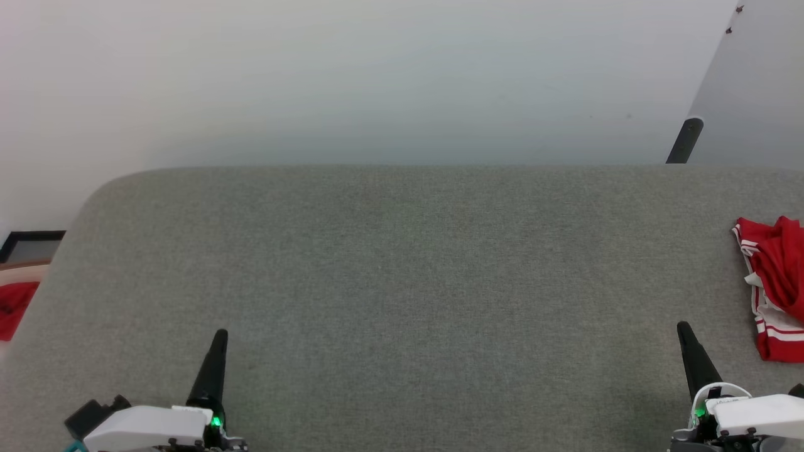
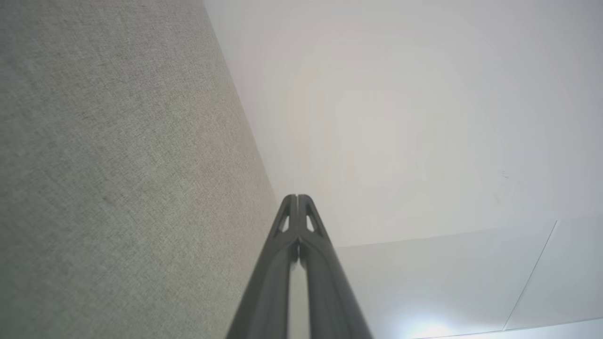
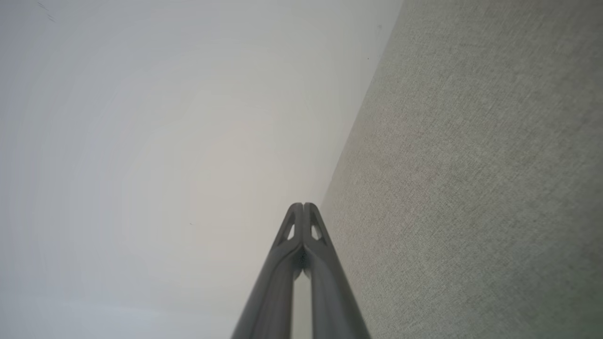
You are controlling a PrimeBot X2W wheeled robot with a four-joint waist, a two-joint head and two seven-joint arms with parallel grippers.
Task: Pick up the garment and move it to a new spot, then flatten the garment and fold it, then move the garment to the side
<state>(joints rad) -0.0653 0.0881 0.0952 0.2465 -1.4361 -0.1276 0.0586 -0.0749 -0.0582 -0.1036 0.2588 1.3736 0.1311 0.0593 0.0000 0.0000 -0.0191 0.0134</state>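
Red garment [image 1: 776, 289] lies bunched at the frame's right edge, long axis vertical, up-right of our right gripper [image 1: 684, 329], the nearer; left gripper [image 1: 220, 335] sits lower left; both jaws closed, empty

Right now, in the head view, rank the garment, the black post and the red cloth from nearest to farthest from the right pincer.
1. The garment, just to the right of the right pincer.
2. The black post, farther ahead, upper right.
3. The red cloth, far off at the left edge.
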